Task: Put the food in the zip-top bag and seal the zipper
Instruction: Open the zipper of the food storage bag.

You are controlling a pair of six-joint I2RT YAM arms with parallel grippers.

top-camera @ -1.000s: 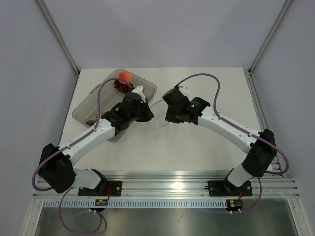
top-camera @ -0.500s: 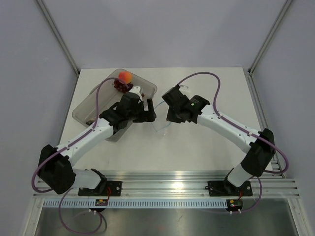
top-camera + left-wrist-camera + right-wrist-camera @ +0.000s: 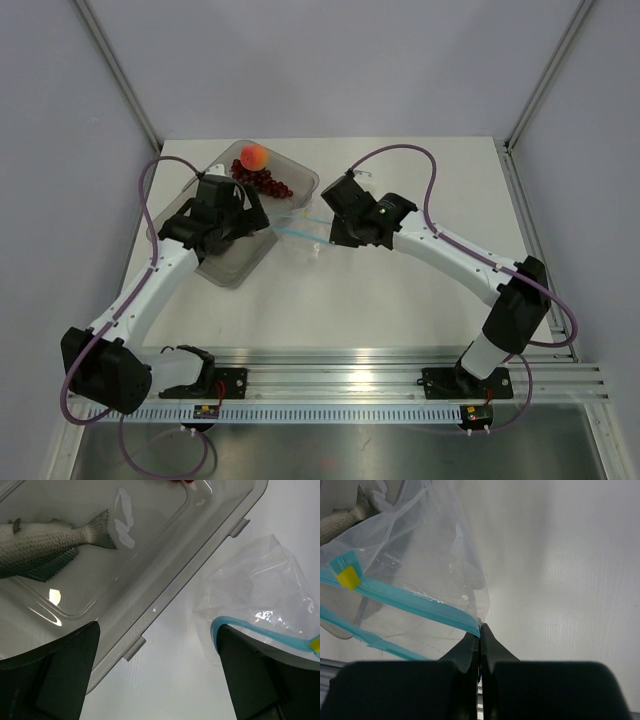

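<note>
The orange-red peach (image 3: 254, 156) and the dark grapes (image 3: 264, 182) lie at the far end of the grey tray (image 3: 222, 266). The clear zip-top bag (image 3: 300, 226) hangs from my right gripper above the table just right of the tray, its blue-teal zipper (image 3: 410, 602) gaping apart with a yellow slider (image 3: 348, 577) at one end. My right gripper (image 3: 480, 629) is shut on the zipper's end at the bag's corner. My left gripper (image 3: 252, 218) hangs open over the tray's right edge, nothing between its fingers; the bag (image 3: 260, 590) hangs by its right finger.
A silver-grey fish (image 3: 40, 545) lies inside the tray (image 3: 150, 555), under my left arm in the top view. White table shows beneath the bag. Metal frame posts stand at the table's far corners, and a rail runs along the near edge.
My left gripper has opened and swung left, off the bag and over the tray, uncovering the grapes. My right gripper has closed fully on the zipper end and barely shifted.
</note>
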